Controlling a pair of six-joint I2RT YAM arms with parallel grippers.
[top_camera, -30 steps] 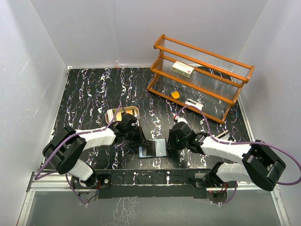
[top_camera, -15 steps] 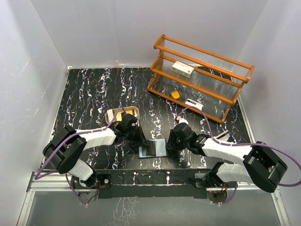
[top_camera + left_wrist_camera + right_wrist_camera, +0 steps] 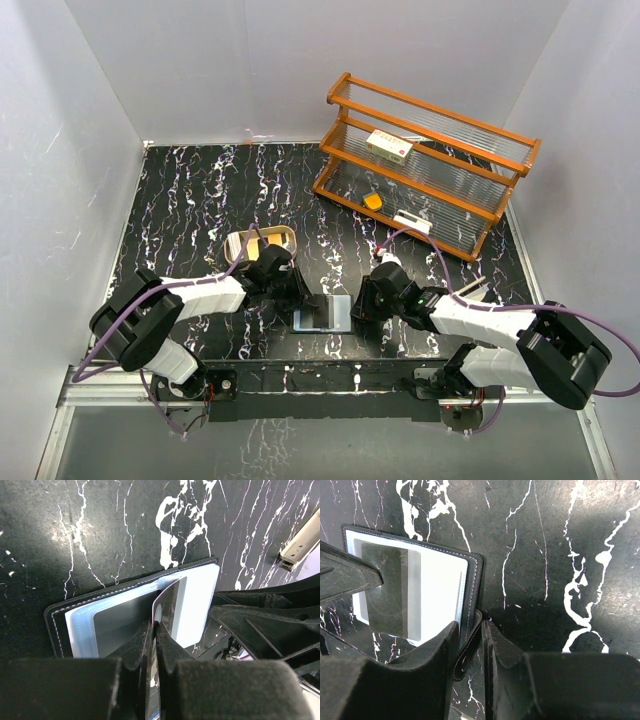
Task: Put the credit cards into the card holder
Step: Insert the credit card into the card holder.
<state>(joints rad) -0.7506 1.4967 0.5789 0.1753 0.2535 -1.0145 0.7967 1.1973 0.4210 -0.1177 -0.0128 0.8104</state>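
The card holder (image 3: 325, 316) lies open on the black, white-veined bench (image 3: 190, 200), close to the near edge, its pale blue-grey inside facing up. The left gripper (image 3: 296, 296) comes down at its left end and the right gripper (image 3: 358, 304) at its right end, both right against it. How their jaws stand is hidden from here. Just behind the left arm sits a tan oval tray (image 3: 285, 232). At the back right stands a wooden rack (image 3: 430, 170) holding a white-and-red box (image 3: 388, 146), a small orange thing (image 3: 373, 201) and a small white item (image 3: 411, 222).
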